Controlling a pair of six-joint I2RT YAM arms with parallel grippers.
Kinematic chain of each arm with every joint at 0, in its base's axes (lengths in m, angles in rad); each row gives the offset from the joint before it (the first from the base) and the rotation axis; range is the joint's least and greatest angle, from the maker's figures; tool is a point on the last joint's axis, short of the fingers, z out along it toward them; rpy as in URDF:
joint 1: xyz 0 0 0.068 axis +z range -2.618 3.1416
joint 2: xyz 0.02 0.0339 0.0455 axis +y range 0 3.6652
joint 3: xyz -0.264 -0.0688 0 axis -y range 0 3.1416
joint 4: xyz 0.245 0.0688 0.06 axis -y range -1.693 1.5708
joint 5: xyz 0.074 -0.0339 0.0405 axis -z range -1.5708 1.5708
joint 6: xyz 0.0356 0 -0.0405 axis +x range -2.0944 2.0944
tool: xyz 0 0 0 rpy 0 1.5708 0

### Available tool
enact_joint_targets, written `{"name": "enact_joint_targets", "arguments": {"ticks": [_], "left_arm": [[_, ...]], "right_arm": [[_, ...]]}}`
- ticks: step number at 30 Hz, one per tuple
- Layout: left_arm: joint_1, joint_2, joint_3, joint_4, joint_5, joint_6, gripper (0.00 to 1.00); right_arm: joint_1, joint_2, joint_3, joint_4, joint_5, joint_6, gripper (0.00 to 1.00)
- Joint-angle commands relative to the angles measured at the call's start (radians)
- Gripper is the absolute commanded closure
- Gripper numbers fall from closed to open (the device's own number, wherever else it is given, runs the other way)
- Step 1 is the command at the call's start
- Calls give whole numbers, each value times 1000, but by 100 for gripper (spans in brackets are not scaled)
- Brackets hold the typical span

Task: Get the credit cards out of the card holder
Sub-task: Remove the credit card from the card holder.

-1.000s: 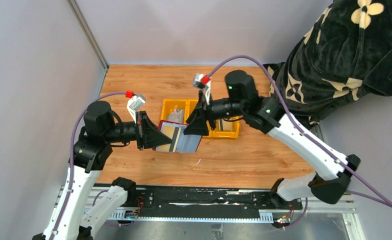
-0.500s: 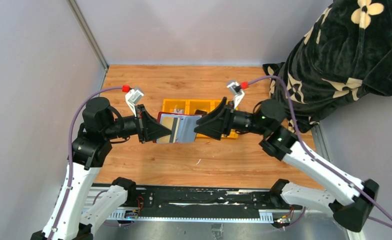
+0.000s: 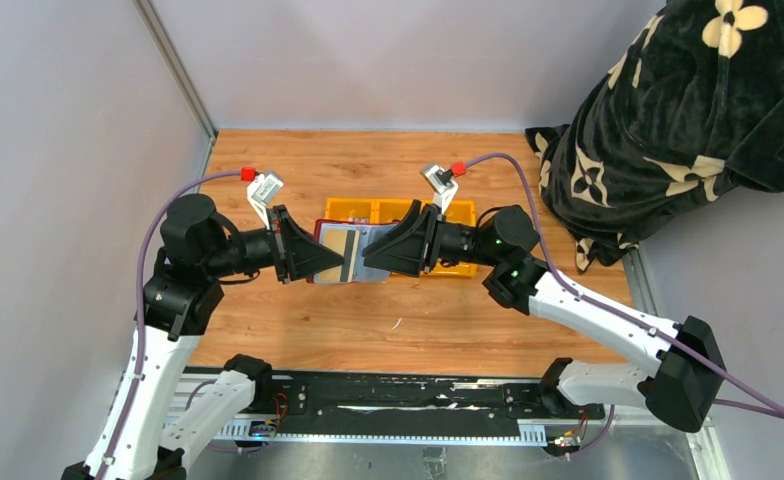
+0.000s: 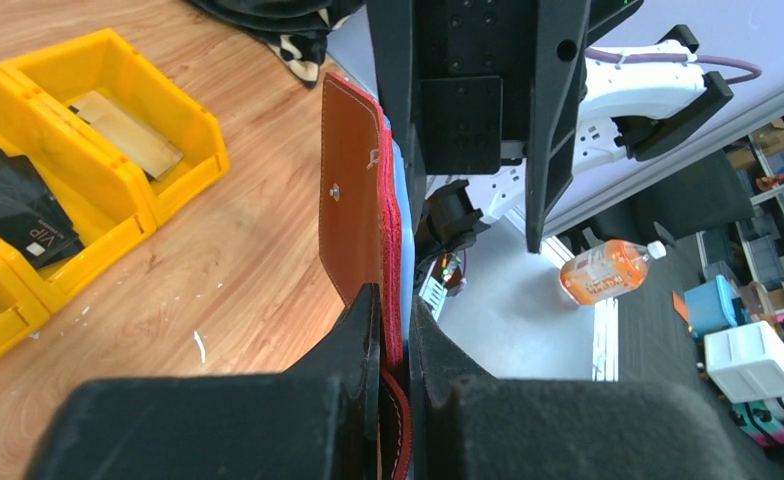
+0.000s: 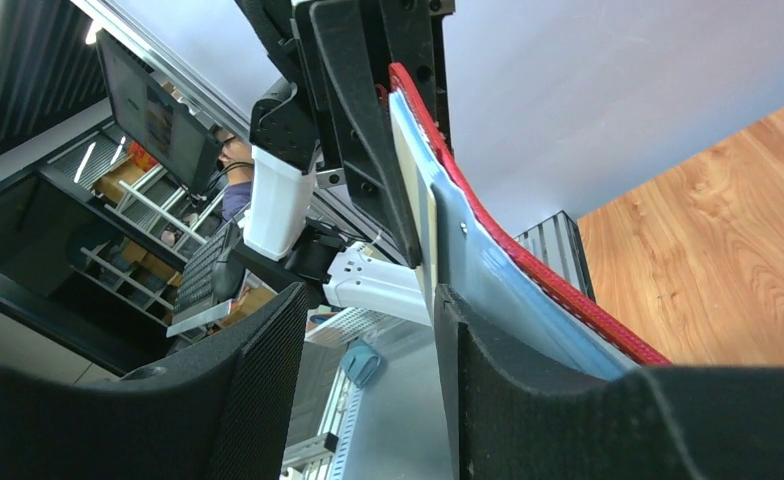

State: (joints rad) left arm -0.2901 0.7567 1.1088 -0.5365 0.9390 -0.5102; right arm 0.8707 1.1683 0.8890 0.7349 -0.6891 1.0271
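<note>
My left gripper [image 3: 336, 262] [image 4: 396, 335] is shut on the maroon card holder [image 3: 353, 255] [image 4: 360, 200], holding it open and on edge above the table. A tan credit card [image 3: 336, 248] and a silvery sleeve [image 3: 370, 255] show inside it. My right gripper [image 3: 376, 256] [image 5: 368, 385] faces it from the right, open, with nothing between the jaws. The holder's red edge [image 5: 528, 272] and blue-grey sleeve [image 5: 483, 265] run just outside one of its fingers [image 5: 528, 400]. A black card [image 4: 18, 205] and a tan card [image 4: 123, 128] lie in the yellow tray [image 4: 183, 150].
The yellow three-compartment tray [image 3: 460, 268] sits on the wooden table behind the two grippers. A black floral cloth [image 3: 668, 110] is heaped at the back right. Grey walls close in the left and far sides.
The left gripper has lifted the holder slightly. The right gripper turned nearly in place, its open jaws still at the holder's right edge.
</note>
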Motion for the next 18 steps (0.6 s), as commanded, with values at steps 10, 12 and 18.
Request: {"name": "enact_joint_targets", "arguments": {"ticks": [10, 12, 18], "left_arm": [[2, -7, 3, 61, 39, -38, 100], [2, -6, 2, 50, 40, -25, 100], [2, -2, -10, 52, 36, -23, 92]], "right_arm": [[39, 95, 58, 147, -32, 74, 50], [39, 121, 53, 249, -42, 125, 52], [44, 177, 60, 408, -39, 227, 57]]}}
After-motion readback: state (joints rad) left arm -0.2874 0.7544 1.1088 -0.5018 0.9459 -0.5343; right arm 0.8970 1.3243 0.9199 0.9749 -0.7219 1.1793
